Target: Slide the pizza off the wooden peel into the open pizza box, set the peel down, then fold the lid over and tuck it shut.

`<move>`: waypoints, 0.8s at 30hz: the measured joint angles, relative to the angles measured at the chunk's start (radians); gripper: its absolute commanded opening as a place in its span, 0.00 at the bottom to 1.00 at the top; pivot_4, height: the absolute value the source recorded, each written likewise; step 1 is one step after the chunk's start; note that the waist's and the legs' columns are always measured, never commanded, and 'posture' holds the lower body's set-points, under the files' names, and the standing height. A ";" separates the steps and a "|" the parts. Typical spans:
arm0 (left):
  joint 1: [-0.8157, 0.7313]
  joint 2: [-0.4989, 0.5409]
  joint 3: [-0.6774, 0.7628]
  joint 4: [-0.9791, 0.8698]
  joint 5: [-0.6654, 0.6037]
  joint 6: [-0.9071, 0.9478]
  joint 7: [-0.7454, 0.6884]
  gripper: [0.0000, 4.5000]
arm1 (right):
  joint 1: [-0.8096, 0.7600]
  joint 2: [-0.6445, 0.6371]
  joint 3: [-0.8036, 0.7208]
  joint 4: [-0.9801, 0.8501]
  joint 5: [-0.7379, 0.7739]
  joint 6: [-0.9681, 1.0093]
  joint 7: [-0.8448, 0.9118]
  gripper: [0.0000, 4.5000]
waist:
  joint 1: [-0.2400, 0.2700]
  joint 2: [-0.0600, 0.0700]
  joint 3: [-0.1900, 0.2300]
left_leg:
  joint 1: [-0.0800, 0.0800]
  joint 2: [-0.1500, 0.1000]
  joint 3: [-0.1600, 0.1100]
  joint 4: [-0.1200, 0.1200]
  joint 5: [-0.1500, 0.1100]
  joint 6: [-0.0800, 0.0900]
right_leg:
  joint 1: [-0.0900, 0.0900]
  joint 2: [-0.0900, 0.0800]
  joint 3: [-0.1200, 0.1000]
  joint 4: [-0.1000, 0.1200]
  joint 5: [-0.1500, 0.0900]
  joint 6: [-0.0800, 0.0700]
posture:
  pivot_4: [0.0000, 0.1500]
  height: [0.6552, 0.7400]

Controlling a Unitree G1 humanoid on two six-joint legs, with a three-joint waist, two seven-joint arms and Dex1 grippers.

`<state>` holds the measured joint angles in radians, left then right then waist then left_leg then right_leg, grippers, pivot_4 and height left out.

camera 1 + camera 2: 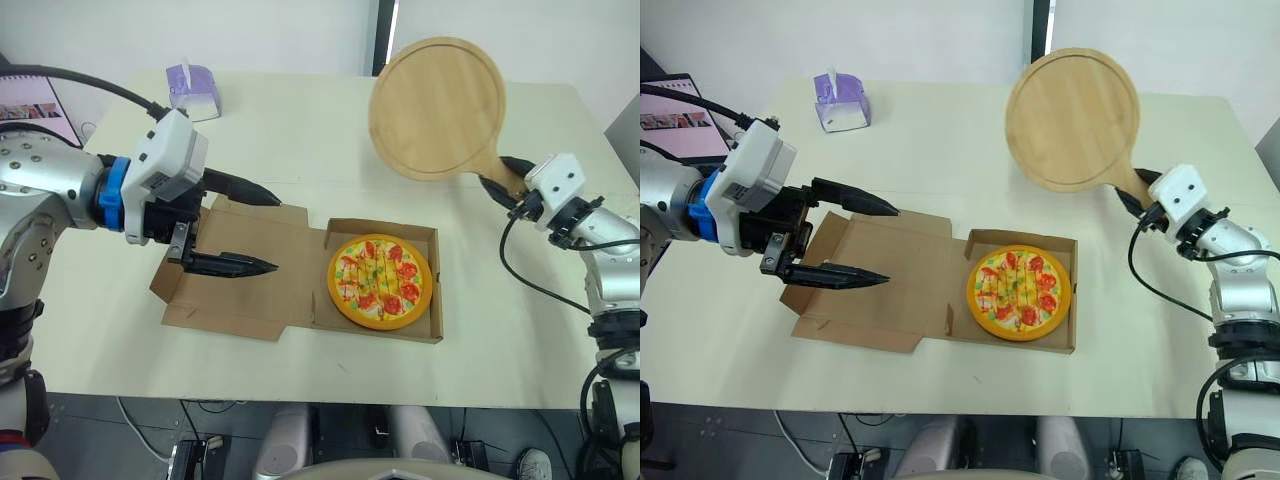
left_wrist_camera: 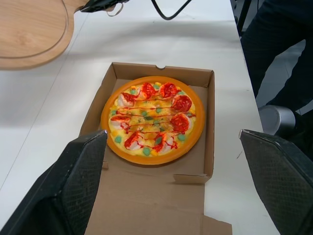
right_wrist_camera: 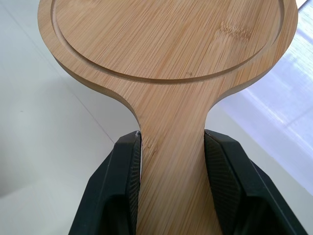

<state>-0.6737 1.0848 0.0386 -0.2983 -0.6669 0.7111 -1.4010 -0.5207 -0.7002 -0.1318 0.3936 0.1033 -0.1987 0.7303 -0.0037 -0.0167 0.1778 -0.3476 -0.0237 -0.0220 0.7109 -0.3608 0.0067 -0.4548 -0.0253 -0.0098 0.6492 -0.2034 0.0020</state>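
Clenched in the right gripper [image 3: 171,142]: the handle of the wooden peel [image 1: 437,105], with one black finger [image 3: 122,181] pressed to each edge of it. Beyond those fingertips, the round board, bare, tilted up in the air over the far side of the table [image 1: 300,140], apart from the box below.

Spread wide and grasping nothing: the left gripper [image 1: 277,234]. Poised over the opened lid [image 1: 240,290] of the pizza box [image 1: 437,300], fingertips aimed at the tray; not touching the cardboard. Straight ahead of those fingers, and framed between them in the left wrist view: the pizza [image 2: 152,119], flat inside the tray, nearly filling it, apart from both fingers. Between fingertips and pizza, just bare lid cardboard and the hinge fold. Along the lid's outer edges, under and behind the fingers, side flaps slightly raised.

Well behind the left fingers, near the table's far edge: a purple tissue box [image 1: 193,91]. Trailing down from behind the right fingers: a black cable [image 1: 520,270], looping over the table beside the tray.
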 measured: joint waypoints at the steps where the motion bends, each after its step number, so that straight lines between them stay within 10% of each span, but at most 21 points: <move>1: 0.000 -0.001 0.000 0.000 -0.001 0.000 0.003 1.00 | 0.013 -0.002 -0.010 -0.011 0.004 0.017 -0.006 0.36 | 0.000 0.000 0.000 | 0.000 0.000 0.000 0.000 0.000 0.000 | 0.000 0.000 0.000 0.000 0.000 0.000 | 1.00 1.00; 12: 0.011 -0.063 -0.004 -0.004 -0.005 -0.016 0.018 1.00 | 0.411 -0.151 -0.297 -0.306 0.200 0.587 -0.016 0.36 | 0.011 0.001 0.000 | 0.000 0.000 -0.001 0.000 -0.002 0.003 | 0.001 0.000 0.000 -0.001 0.000 0.000 | 1.00 1.00; 24: -0.049 -0.167 -0.066 0.046 0.011 -0.068 0.011 1.00 | 0.674 -0.028 -0.501 -0.705 0.387 1.218 -0.220 0.36 | 0.001 0.003 -0.002 | 0.003 0.001 0.000 0.001 -0.003 0.006 | 0.005 0.003 0.000 -0.001 0.000 0.000 | 1.00 1.00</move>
<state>-0.7229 0.9178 -0.0276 -0.2525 -0.6555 0.6436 -1.3901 0.1537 -0.7278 -0.6332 -0.3114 0.4908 1.0192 0.5105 -0.0028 -0.0141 0.1761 -0.3446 -0.0223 -0.0223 0.7115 -0.3640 0.0124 -0.4500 -0.0222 -0.0096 0.6481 -0.2035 0.0024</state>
